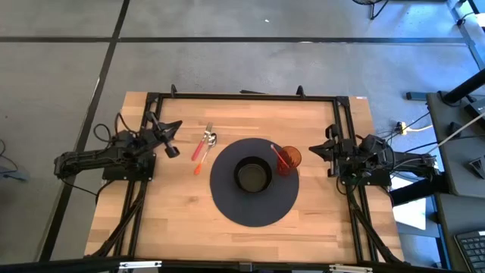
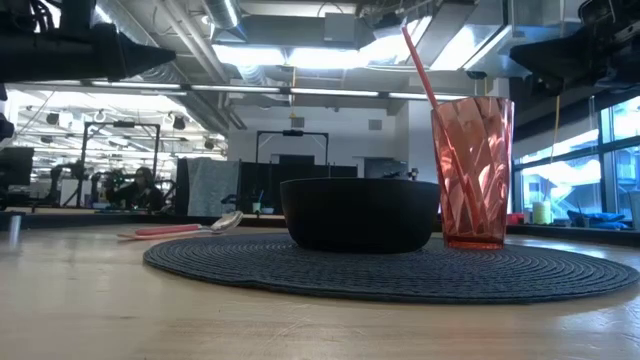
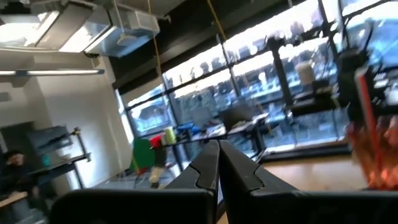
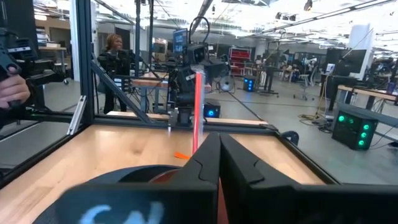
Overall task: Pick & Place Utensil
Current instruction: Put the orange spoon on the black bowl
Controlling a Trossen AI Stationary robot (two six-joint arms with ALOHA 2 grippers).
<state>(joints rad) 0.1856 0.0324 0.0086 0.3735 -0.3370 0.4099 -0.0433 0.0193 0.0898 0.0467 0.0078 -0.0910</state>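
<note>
A fork and a spoon with red-orange handles (image 1: pixel 204 144) lie flat on the wooden table, just left of a round dark placemat (image 1: pixel 227 201); the low view shows the spoon (image 2: pixel 190 230). On the mat stand a black bowl (image 1: pixel 252 174) and a red tumbler (image 1: pixel 289 158) with a thin red stick (image 2: pixel 425 70) leaning in it. My left gripper (image 1: pixel 179 125) hovers shut at the table's left, pointing toward the utensils. My right gripper (image 1: pixel 311 150) hovers shut at the right, pointing at the tumbler. Neither one holds anything.
The orange end of the spoon's handle lies on the wood by the mat's left edge. A black frame (image 1: pixel 242 96) runs along the table's far edge and sides. Bare wood lies near the front edge. People show in the room beyond the table.
</note>
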